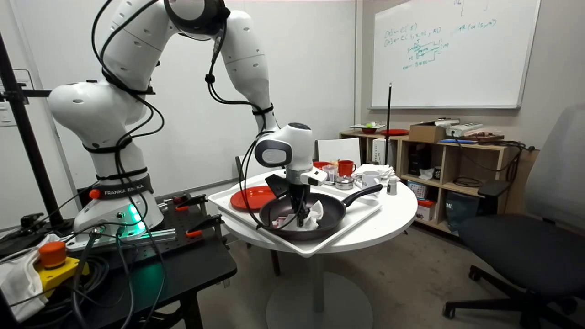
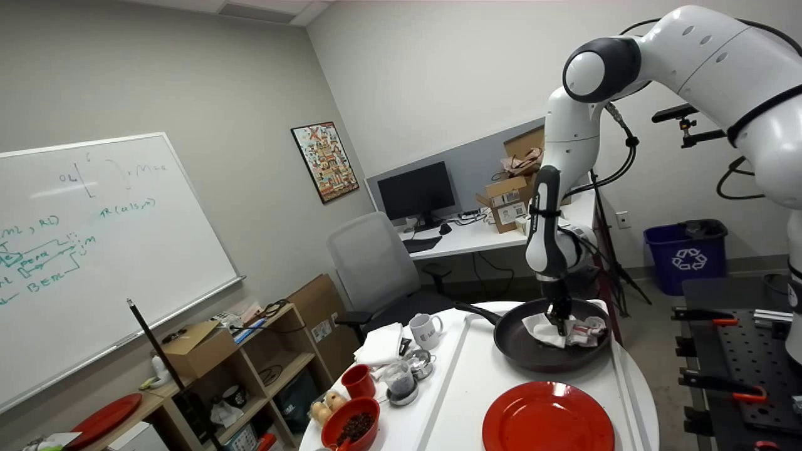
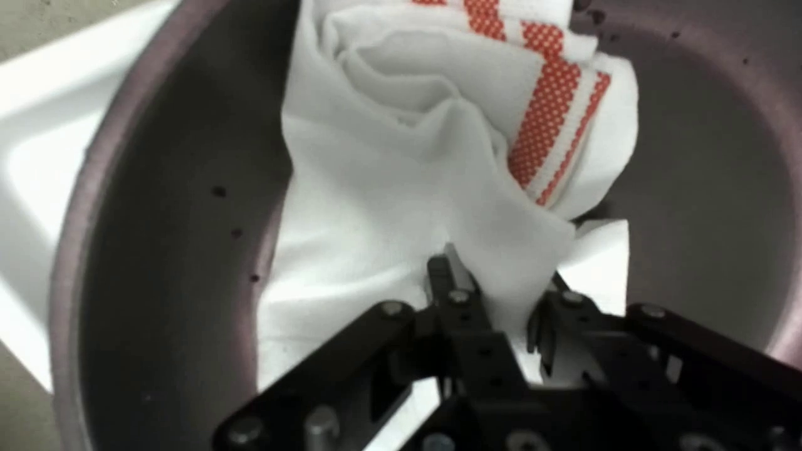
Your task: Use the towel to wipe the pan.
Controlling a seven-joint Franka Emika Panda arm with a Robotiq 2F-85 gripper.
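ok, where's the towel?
In an exterior view, the towel lies inside the pan, right of the red plate; in the wrist view, the end effector pinches a fold of it.

The wrist view's edges crop the pan [image 3: 175, 250] and the towel [image 3: 401, 188].

The round white surface [image 1: 396, 214] carried a white tray [image 2: 479, 369] and, beside it, a white mug [image 2: 425, 332], red mug [image 2: 358, 383], red bowl [image 2: 369, 432] and folded white cloth [image 2: 379, 344].
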